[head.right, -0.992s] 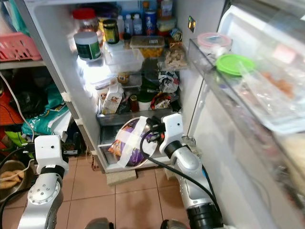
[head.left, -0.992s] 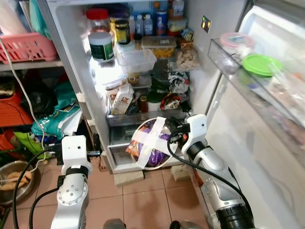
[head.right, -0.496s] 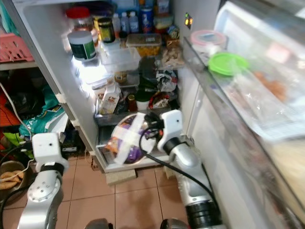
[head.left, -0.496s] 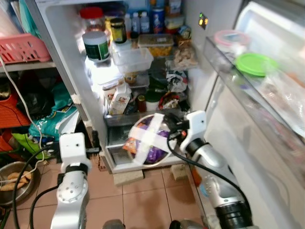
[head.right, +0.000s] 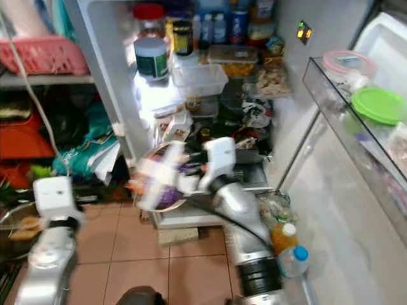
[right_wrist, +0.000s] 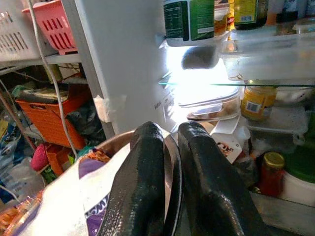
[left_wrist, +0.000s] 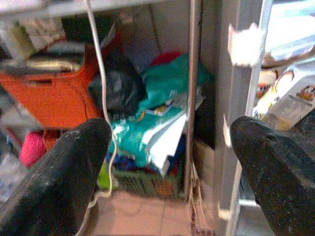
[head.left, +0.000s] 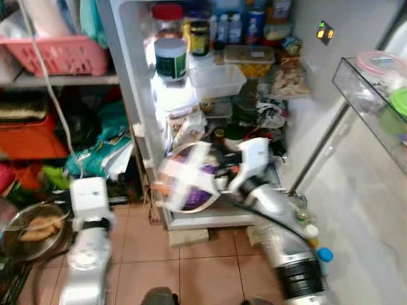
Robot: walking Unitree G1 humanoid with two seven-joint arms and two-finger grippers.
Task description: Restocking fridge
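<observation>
The two black fingers (right_wrist: 147,172) of the right gripper (right_wrist: 172,162) were nearly closed, pinching the thin rim of a bowl (head.left: 187,184). We noted purple and orange contents in the bowl, with white tape crossed over the top. The bowl was held in the air in front of the lower part of the open fridge (head.left: 130,95), just above the bottom drawer (head.left: 210,219). It appeared blurred in both eye views.

The left gripper (left_wrist: 162,162) had its fingers spread wide apart, with nothing between them. It pointed toward the clutter beside the fridge: an orange crate (left_wrist: 44,93), a black bag (left_wrist: 115,91) and a teal bag (left_wrist: 162,96).

Fridge shelves held jars (head.right: 152,54), clear tubs (head.right: 200,79) and a carton (head.left: 187,127). A pink basket (head.left: 60,54) sat on the shelf to the left. Two bottles (head.right: 286,244) stood in the low rack of the door.
</observation>
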